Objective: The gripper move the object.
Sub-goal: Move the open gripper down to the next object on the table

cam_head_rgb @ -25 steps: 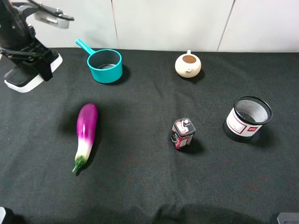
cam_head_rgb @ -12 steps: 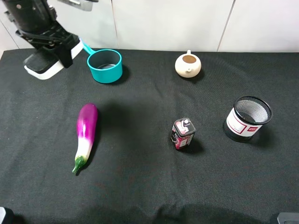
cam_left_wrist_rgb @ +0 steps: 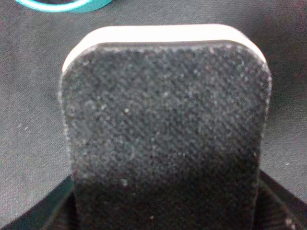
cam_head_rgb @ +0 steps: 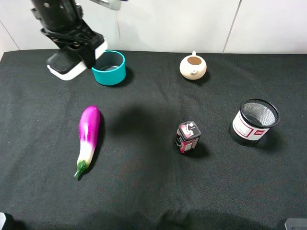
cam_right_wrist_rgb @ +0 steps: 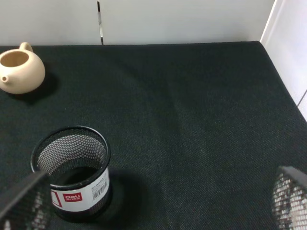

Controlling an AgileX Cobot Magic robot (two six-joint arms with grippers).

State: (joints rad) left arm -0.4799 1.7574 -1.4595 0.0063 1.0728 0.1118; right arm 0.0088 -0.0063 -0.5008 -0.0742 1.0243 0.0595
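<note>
Board eraser [cam_head_rgb: 67, 67]: held up off the table [cam_head_rgb: 153, 191] at the far left, just left of the teal saucepan [cam_head_rgb: 109, 68]; tilted, white plastic base downward, black felt on top.
Handling: judged light; stiff in the base, soft and slightly yielding in the felt; not fragile. Smooth base sides probably a little slippery.
Where to take hold: across the narrow width, on the two long sides near the middle, pressing on the hard base rather than the felt.
Left gripper [cam_head_rgb: 79, 52]: jaws pinched on the board eraser [cam_left_wrist_rgb: 165, 129], whose felt face fills the left wrist view; only dark jaw parts show at the lower corners, the contact faces hidden.
Right gripper [cam_right_wrist_rgb: 153, 201]: jaws spread wide, nothing between them and touching nothing; mesh pen holder [cam_right_wrist_rgb: 72, 172] and cream teapot [cam_right_wrist_rgb: 19, 69] ahead of it.
Also on the table: eggplant [cam_head_rgb: 88, 136] at near left, small red-black can [cam_head_rgb: 187, 137] right of centre, both well apart from the board eraser.
</note>
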